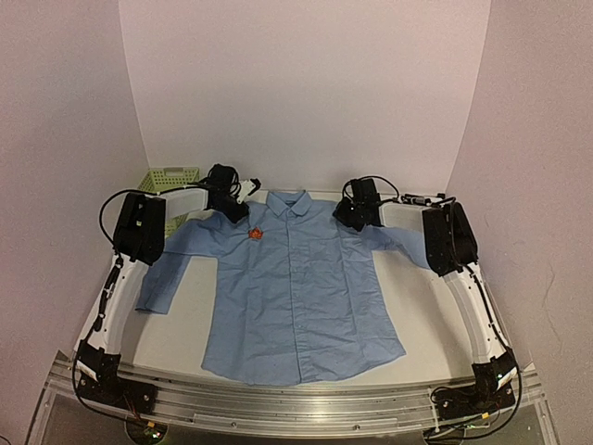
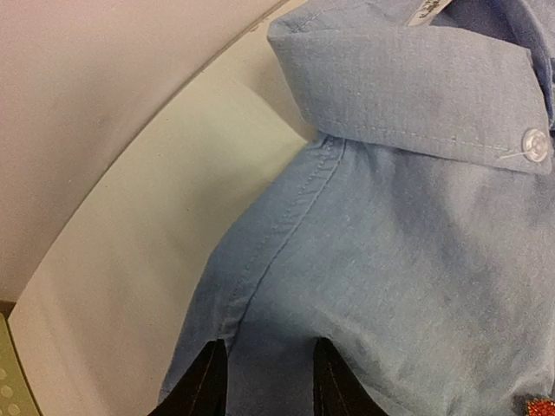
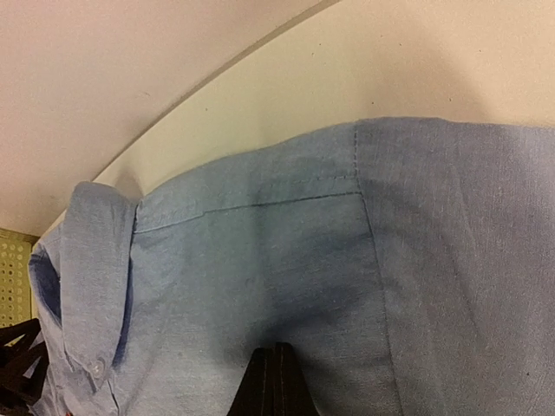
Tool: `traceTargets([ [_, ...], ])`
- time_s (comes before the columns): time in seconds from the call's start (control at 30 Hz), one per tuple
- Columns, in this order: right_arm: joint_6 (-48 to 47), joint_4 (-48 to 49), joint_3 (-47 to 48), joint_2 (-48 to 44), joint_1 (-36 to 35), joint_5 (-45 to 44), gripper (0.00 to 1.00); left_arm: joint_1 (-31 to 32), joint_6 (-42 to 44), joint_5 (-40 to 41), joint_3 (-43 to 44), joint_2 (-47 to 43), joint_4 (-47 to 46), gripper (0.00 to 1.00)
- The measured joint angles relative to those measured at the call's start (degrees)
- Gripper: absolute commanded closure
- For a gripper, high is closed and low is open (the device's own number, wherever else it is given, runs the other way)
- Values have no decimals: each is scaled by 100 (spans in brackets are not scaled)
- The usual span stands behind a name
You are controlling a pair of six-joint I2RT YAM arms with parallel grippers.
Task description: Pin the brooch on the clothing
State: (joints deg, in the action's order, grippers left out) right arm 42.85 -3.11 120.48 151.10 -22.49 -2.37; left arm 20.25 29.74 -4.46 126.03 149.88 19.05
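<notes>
Metal rail [image 1: 296, 403] at the near table edge carries both arm bases. Beyond it, a light blue shirt [image 1: 296, 297] lies flat on the white table [image 1: 435, 306], front up, buttoned, collar [image 1: 289, 201] at the far end and sleeves spread to either side. The brooch [image 1: 256, 234], a small orange-red ornament, sits on the shirt's chest panel on the left arm's side, just below the collar tip; in the left wrist view only a sliver of it [image 2: 539, 406] shows at the lower right corner. Whether it is fastened through the cloth cannot be told. The left gripper [image 1: 241, 209] hangs over the shirt's shoulder near the collar, close to the brooch but apart from it; seen from its wrist [image 2: 270, 381], its fingers [image 2: 208, 386] stand parted, blue cloth showing in the gap, nothing held. A white collar button [image 2: 535, 143] is visible. The right gripper [image 1: 350, 215] is over the opposite shoulder; from its wrist [image 3: 273, 381] the fingers [image 3: 260, 386] are pressed together at the cloth. Whether any fabric is caught between them cannot be told. A pale green basket [image 1: 171, 176] stands at the far left corner, behind the left arm.
</notes>
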Motion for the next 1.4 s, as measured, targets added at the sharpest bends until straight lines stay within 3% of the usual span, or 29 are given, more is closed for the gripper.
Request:
traceTargets([
  [0.13,113,19,297,198,33,-3,100,0,-6,182,578,412,-172,55],
  [0.3,49,-56,382,224,34,123,96,-6,-64,99,531,372,-212,39],
  [0.53,-563,-256,65,-276,46,461,79,-10,136,-585,-285,-1214,683,28],
  [0.73,-961,-192,-1554,-2216,-65,577,69,-152,205,-562,-2415,-4505,1408,29],
  [0.83,-970,-93,-2544,-3188,-221,525,64,-547,-40,-268,-3924,-5869,1774,23],
  [0.93,-916,-134,-3395,-3844,-449,406,60,-1126,-451,126,-5168,-6348,2325,13],
  [1.1,-797,-762,-4170,-4041,-847,19,61,-1566,-954,672,-6860,-6231,2974,7],
  [1.2,-717,-1200,-4387,-4040,-1017,-183,68,-1569,-1153,786,-7241,-6218,3139,10],
  [1.3,-610,-1440,-4574,-4043,-1140,-349,75,-1567,-1260,790,-7264,-6152,2998,26],
  [1.4,-476,-1611,-4859,-4045,-1234,-424,82,-1566,-1240,882,-7368,-6031,2646,34],
])
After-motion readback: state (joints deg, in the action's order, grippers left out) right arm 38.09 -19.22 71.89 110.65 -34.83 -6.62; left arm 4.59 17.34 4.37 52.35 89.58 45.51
